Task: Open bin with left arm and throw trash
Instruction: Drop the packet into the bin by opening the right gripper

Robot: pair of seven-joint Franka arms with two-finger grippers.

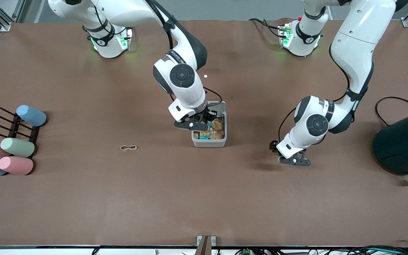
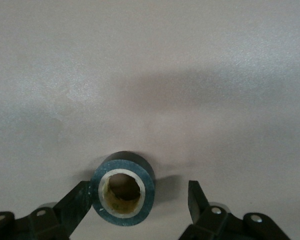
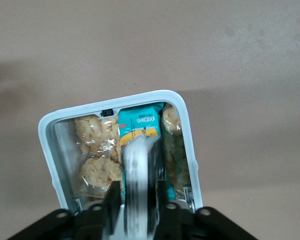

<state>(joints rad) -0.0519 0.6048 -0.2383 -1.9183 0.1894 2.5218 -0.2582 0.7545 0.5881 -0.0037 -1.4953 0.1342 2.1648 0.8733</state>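
A light grey open box is sitting near the middle of the worktop, and snack packets (image 3: 97, 155) are lying inside it. The step in hand looks like putting a packet into the snack box.

The right gripper (image 3: 135, 200) is hanging over the open snack box, its jaws opening to release a whitish packet (image 3: 137, 165) that is blurred in the right wrist view. Those jaws are already parting so the packet falls inside the rim and not across it.

The left gripper (image 2: 140, 200) is sitting low over the worktop, between the snack box and the teal bin (image 1: 406, 145) at the left arm's edge. Its jaws are standing apart around a tape roll (image 2: 124, 189); one finger (image 2: 77, 202) is touching the roll, the other is standing clear. Closing them would be needed before any lift.

A twisted loop (image 1: 128, 147) is lying on the worktop, toward the right arm's end from the snack box, waiting to be picked. Pastel cylinders (image 1: 16, 147) are resting at the right arm's edge.
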